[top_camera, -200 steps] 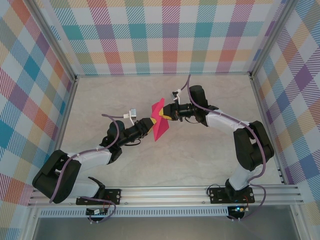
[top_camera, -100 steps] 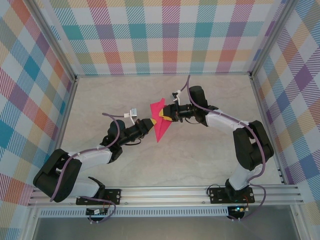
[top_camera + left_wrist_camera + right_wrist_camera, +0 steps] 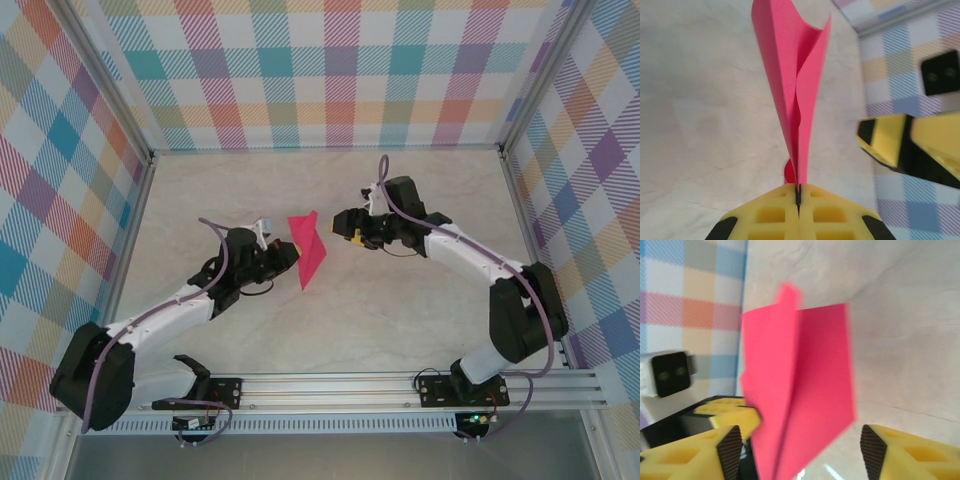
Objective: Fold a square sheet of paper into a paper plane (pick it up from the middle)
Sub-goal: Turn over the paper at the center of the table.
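The magenta-pink paper plane [image 3: 308,250] is a narrow creased dart held up off the table, with two slanted wings spreading away from its centre fold [image 3: 796,85]. My left gripper [image 3: 288,256] is shut on the plane's folded lower edge, and its yellow fingers [image 3: 770,215] meet on the crease. My right gripper [image 3: 338,224] stands open just right of the plane and is not touching it. In the right wrist view the plane [image 3: 810,400] hangs in front of my open right gripper [image 3: 800,450], and the yellow fingers of my left gripper [image 3: 727,410] lie behind it.
The pale marble-pattern table [image 3: 400,310] is walled by plaid panels [image 3: 320,70] at the back and sides. An aluminium rail [image 3: 330,385] with both arm bases runs along the near edge. The left wrist's camera block [image 3: 667,374] shows at the left.
My right gripper has let go of the paper, opened and drawn back to the right. My left arm has carried the plane a little left and down.
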{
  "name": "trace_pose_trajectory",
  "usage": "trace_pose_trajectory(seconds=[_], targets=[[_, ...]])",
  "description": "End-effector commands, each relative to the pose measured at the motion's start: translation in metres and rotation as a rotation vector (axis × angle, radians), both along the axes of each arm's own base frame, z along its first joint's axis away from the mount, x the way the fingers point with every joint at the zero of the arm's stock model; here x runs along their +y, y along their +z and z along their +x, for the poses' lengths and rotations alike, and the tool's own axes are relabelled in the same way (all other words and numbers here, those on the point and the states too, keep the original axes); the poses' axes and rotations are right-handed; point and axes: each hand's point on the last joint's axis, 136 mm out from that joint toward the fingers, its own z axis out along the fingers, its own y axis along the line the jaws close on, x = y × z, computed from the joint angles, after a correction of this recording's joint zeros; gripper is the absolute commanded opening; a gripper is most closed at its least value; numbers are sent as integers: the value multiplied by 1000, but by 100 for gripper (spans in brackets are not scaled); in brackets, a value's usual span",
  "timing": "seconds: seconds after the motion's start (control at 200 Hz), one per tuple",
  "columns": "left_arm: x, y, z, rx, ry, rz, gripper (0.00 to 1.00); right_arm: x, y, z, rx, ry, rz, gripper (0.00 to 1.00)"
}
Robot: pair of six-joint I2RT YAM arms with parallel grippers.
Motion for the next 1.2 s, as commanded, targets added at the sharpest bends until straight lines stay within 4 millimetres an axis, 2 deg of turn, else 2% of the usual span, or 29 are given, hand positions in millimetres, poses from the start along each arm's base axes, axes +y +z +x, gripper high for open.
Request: trace_pose_trajectory(seconds=[0.0,0.08,0.23,0.34,0.485,0.605,0.76,1.065,1.195], targets=[[53,-27,-22,93,50,433,3,-36,-27,1,-36,-116,-196,73],[75,-23,-23,113,94,604,3,-49,-32,0,-51,-165,-245,78],[100,-21,-23,135,152,898,3,-68,-42,-3,-61,-231,-315,86],[105,-24,-19,155,169,1085,3,-81,-48,-4,-53,-286,-363,92],[101,-27,-13,161,186,1260,3,-96,-51,-6,-46,-352,-407,93],[86,-36,-8,160,168,1342,3,-111,-55,-8,-16,-430,-448,93],[56,-63,-5,172,98,1418,3,-132,-64,-14,47,-534,-491,93],[-5,-108,-2,209,-35,1347,7,-156,-69,-25,85,-652,-499,93],[-25,-120,-3,228,-84,1276,16,-161,-72,-28,98,-665,-509,93]])
